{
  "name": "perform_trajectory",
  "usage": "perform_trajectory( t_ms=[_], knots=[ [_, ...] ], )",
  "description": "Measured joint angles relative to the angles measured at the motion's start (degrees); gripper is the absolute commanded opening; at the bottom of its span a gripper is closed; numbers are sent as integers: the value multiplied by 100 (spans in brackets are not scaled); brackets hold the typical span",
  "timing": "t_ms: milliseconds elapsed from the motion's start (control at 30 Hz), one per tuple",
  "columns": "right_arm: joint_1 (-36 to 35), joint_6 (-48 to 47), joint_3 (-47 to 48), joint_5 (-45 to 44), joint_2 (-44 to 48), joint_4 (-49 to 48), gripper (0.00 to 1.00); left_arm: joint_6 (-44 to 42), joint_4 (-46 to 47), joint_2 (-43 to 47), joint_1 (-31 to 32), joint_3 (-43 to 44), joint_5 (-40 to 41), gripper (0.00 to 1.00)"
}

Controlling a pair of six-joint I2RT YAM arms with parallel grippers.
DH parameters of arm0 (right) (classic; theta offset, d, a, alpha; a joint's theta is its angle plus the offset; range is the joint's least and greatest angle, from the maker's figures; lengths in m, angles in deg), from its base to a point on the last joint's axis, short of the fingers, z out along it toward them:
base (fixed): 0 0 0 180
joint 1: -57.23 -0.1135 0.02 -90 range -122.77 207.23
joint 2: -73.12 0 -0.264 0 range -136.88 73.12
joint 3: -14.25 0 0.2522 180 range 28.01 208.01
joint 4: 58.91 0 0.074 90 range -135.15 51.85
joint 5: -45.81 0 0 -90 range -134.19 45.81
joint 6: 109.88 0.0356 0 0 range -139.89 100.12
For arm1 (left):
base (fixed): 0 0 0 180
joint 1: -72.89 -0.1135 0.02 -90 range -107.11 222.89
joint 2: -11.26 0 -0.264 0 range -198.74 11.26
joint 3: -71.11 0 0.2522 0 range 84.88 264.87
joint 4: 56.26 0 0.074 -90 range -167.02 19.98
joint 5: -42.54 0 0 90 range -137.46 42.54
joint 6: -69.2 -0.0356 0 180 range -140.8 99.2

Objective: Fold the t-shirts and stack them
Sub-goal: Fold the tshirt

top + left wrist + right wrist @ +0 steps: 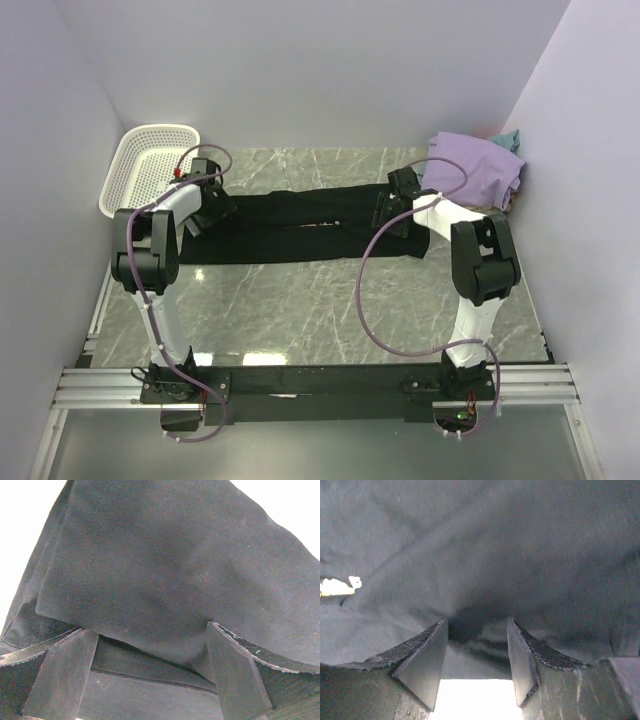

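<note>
The black t-shirt [300, 228] lies as a long folded band across the middle of the marble table [330, 310]. At its left end my left gripper [215, 207] is down on the cloth. In the left wrist view the black t-shirt [165, 565] fills the frame, and the left gripper [147, 627] is open wide with a folded edge lying between its fingers. At the band's right end sits my right gripper [386, 212]. The right gripper [477, 621] is open, its tips at the edge of the black t-shirt [485, 545]. A lavender t-shirt [470, 165] is heaped at the back right, over a teal one [510, 138].
A white perforated basket [150, 165] stands tilted in the back left corner. The side walls close in on both sides of the table. A scrap of white print [335, 586] shows on the black cloth in the right wrist view.
</note>
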Motion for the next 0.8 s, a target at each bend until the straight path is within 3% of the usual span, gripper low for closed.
perform_trajectory(
  t_ms=[400,800],
  knots=[
    [0,-50,284,-90,28,-20,59,26,81,-4,-48,166,-66,94],
    [-2,-85,258,761,365,-260,58,4,101,1311,-48,166,-306,94]
  ],
)
